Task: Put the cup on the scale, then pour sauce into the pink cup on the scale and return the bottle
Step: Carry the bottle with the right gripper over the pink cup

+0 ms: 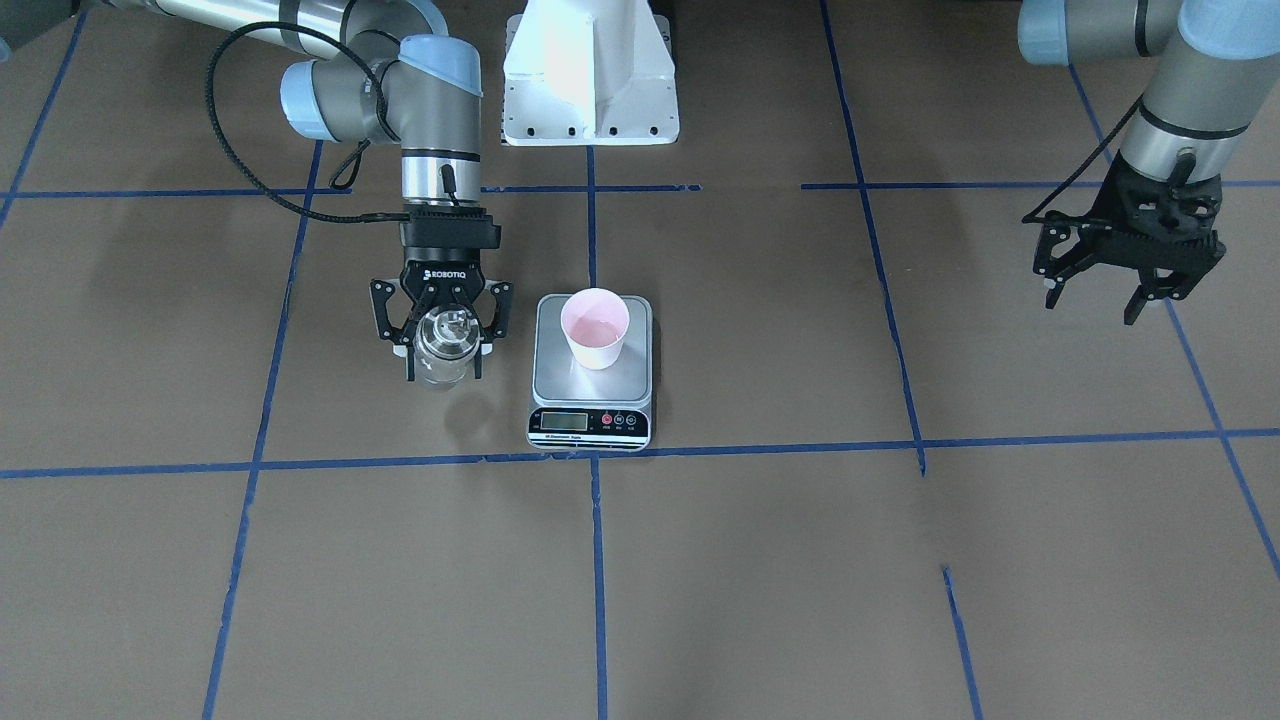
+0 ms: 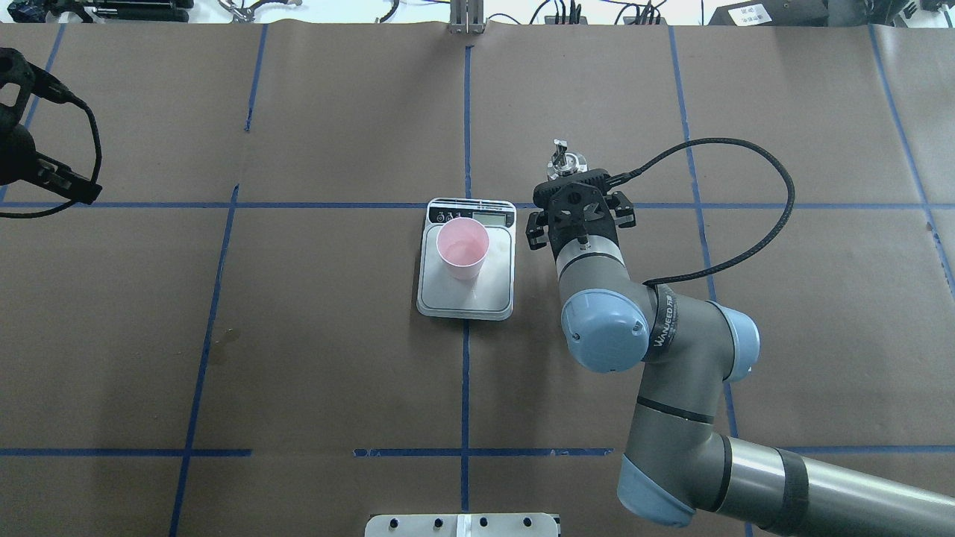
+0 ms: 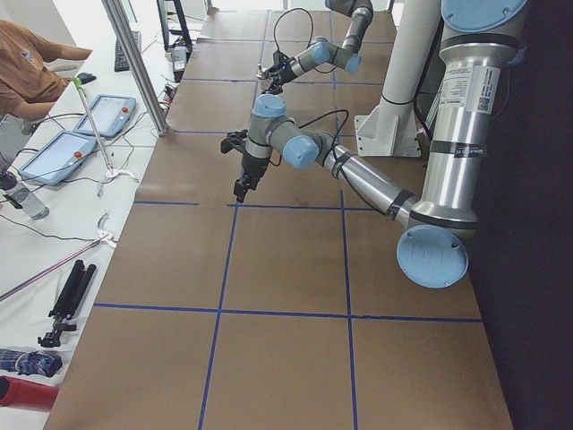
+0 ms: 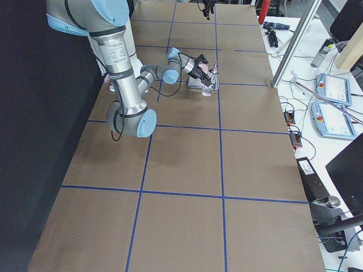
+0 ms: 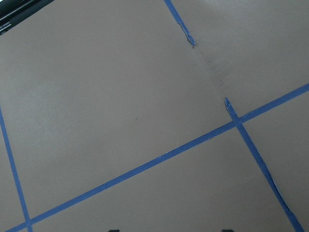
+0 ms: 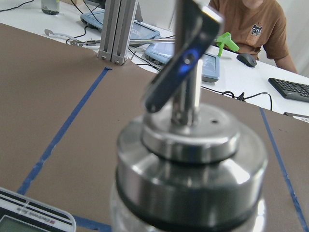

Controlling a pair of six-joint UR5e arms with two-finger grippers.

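Observation:
The pink cup (image 1: 595, 328) stands upright on the scale (image 1: 560, 385), mid-table; both also show in the overhead view, the cup (image 2: 462, 248) on the scale's platform (image 2: 466, 302). My right gripper (image 1: 443, 368) is shut on the clear glass bottle (image 1: 443, 345), which is upright beside the scale on my right. The bottle's silver pourer cap (image 2: 563, 162) pokes out past the gripper and fills the right wrist view (image 6: 188, 145). I cannot see the sauce. My left gripper (image 1: 1092, 300) is open and empty, raised far off to my left.
The table is covered with brown paper marked by blue tape lines (image 1: 597, 560). The white robot base (image 1: 590, 75) stands behind the scale. An operator (image 6: 251, 24) and tablets sit beyond the table's far edge. The left wrist view shows only paper and tape (image 5: 145, 166).

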